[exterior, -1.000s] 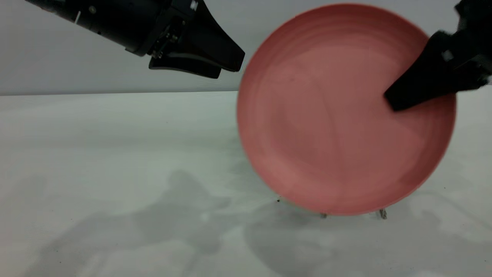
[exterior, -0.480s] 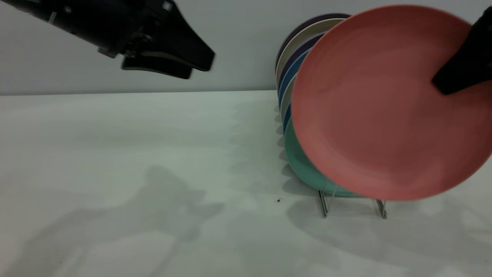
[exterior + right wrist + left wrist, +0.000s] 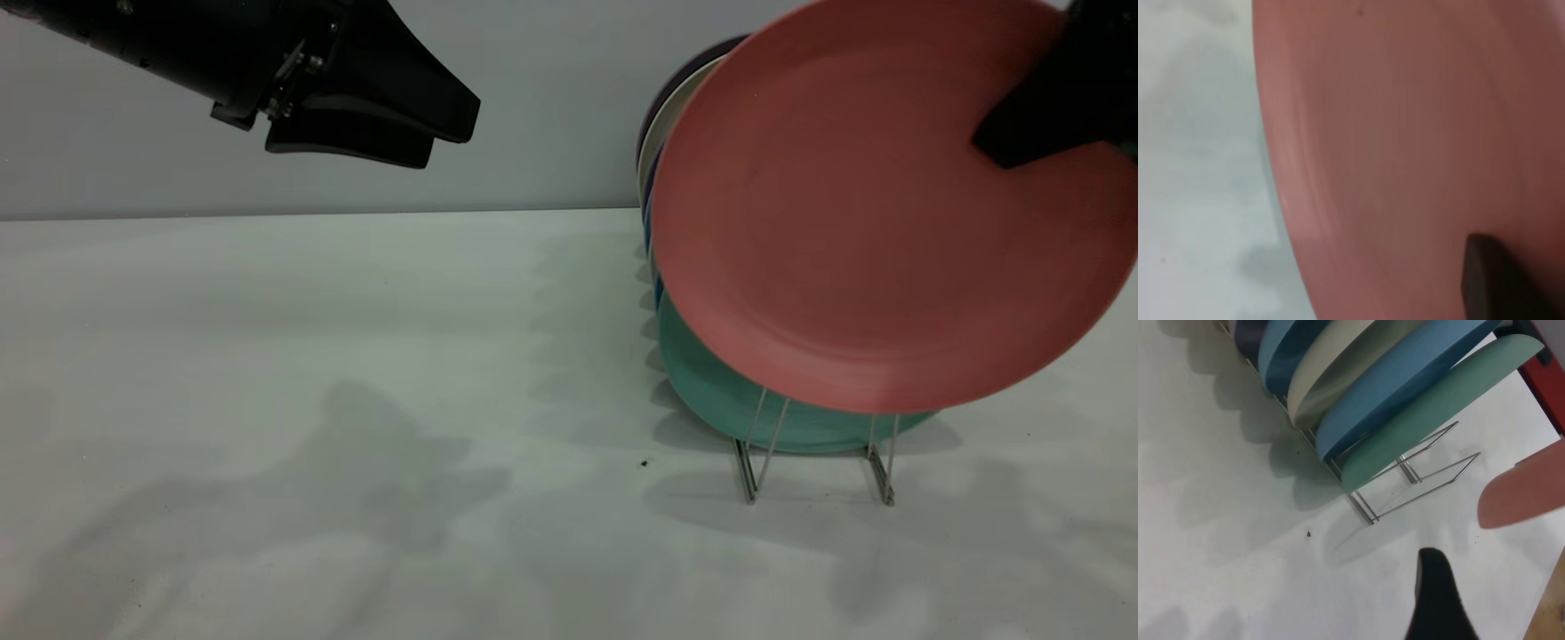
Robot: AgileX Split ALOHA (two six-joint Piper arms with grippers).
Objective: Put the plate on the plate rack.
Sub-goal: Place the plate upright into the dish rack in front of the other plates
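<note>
The plate (image 3: 880,204) is round, salmon-pink and matte, with a shallow raised rim and faint concentric rings on its face. It hangs tilted in the air above the near end of the plate rack (image 3: 813,458), clear of the wires, its lower edge overlapping the teal-green plate (image 3: 711,382) in the exterior view. The right gripper (image 3: 1036,111) is clamped on the pink plate's upper right rim, one dark finger (image 3: 1491,280) lying across its face. The left gripper (image 3: 444,120) hovers high over the table (image 3: 311,356), well apart from the rack, holding nothing, its jaws wide open. In the rack stand one teal-green plate, two blue plates (image 3: 1405,383), two cream plates (image 3: 1331,370) and two dark plates toward the far end.
</note>
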